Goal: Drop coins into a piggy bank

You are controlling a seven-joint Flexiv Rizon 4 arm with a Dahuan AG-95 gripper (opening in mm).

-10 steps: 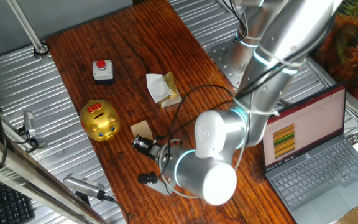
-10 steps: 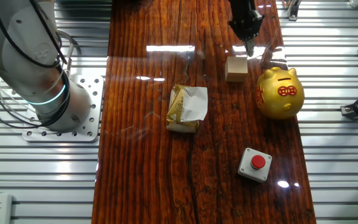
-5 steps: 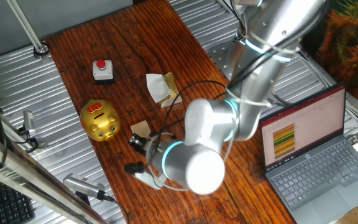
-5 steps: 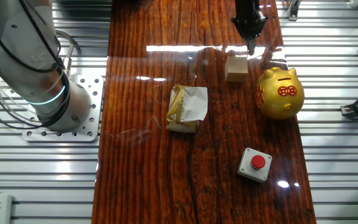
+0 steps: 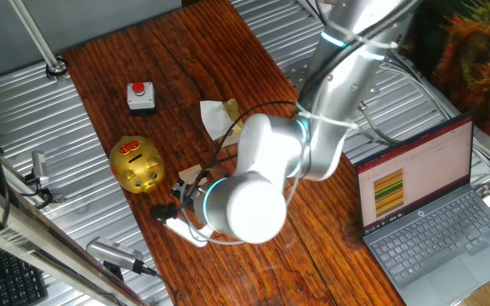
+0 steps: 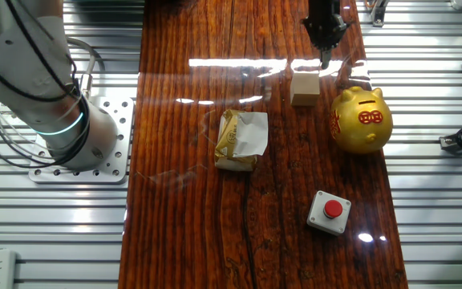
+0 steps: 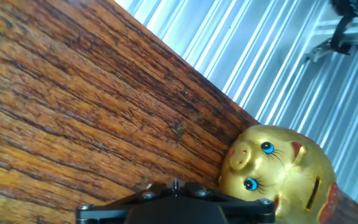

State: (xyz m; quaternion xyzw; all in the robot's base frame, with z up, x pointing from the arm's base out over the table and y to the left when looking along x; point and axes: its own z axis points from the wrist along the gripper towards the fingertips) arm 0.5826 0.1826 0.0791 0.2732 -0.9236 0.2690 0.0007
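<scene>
The gold piggy bank [image 5: 136,164] [image 6: 361,120] stands near the table's edge, a red patch on its back. In the hand view its face [image 7: 275,168] fills the lower right, blue eyes toward me. My gripper [image 6: 325,54] hangs just above the table, beside the pale wooden cube [image 6: 304,88] and a short way from the pig. The jaws stand close together at the bottom of the hand view [image 7: 174,185], with a thin dark grey sliver, a coin seen edge-on, pinched between them. In one fixed view the arm's big joint covers most of the gripper [image 5: 175,194].
A crumpled gold-and-white packet [image 6: 241,139] lies mid-table. A red button on a grey box [image 6: 330,211] sits beyond the pig. An open laptop [image 5: 424,204] is off to the side on the ribbed metal bench. The table edge runs close behind the pig.
The arm has shifted its pose, turning the gripper a little but leaving its tips almost in place beside the wooden cube. The pig, cube and packet have not moved.
</scene>
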